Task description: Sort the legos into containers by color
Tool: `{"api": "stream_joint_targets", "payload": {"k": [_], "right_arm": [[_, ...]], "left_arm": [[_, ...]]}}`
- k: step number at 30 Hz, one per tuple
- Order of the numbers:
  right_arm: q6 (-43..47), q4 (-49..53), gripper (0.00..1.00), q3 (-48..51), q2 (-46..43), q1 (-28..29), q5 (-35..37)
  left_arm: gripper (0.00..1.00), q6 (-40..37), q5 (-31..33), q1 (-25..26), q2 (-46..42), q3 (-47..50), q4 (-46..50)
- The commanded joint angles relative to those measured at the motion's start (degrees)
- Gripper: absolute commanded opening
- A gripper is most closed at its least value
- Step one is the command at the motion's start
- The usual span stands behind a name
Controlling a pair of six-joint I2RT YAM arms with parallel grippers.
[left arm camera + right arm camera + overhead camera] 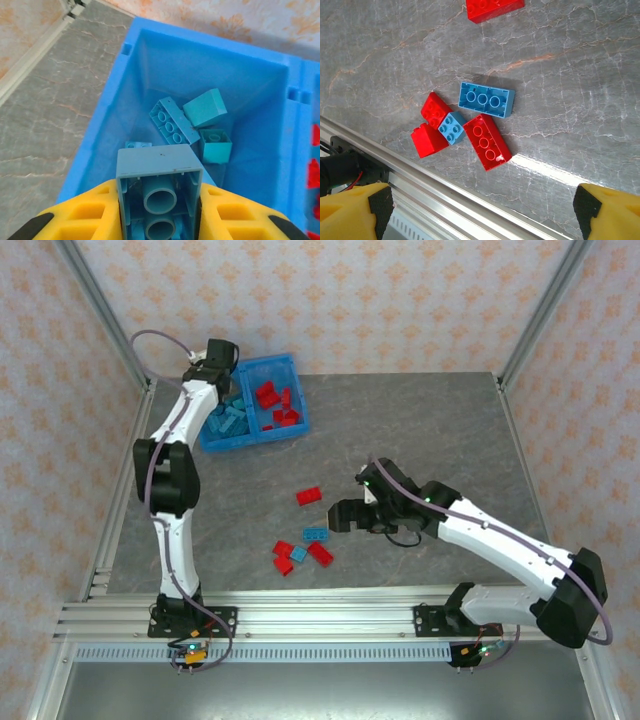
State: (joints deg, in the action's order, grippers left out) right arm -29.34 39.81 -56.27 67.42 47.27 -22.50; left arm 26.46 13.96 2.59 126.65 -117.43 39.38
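Top external: the bin sits toward the table's far-left corner, with light blue legos in its left compartment and red legos in its right; the left gripper hangs above the left compartment; the right gripper hovers over 6 loose legos near the table's near edge.

Left wrist: the left gripper is clamped on 1 light blue brick, underside showing, above the light blue legos in that compartment.

Right wrist: the right gripper is spread wide, holding nothing; below it lie 2 blue and 4 red loose legos, beside the rail.
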Motion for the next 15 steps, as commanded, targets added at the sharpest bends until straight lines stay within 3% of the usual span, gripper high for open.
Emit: {"api": "stream_joint_targets", "payload": {"k": [1,5,9,15], "right_arm": [[-0.60,1.77,0.94,-1.08,-3.02,0.37,1.91],[-0.89,2.48,0.94,-0.69,-4.53,0.35,3.09],[-0.54,2.28,0.94,-0.88,-4.21,0.37,4.02],[0.77,0.64,0.94,-3.51,0.56,0.37,5.36]], "left_arm": [[0.34,1.05,1.88,-0.93,3.39,-7.81,6.83],[0.38,3.81,0.54,-1.91,5.41,-9.64,7.41],[0.51,3.86,-3.68,-1.87,3.52,-9.80,7.19],[0.52,8.98,-10.19,-1.83,-7.54,-3.46,7.21]]}}
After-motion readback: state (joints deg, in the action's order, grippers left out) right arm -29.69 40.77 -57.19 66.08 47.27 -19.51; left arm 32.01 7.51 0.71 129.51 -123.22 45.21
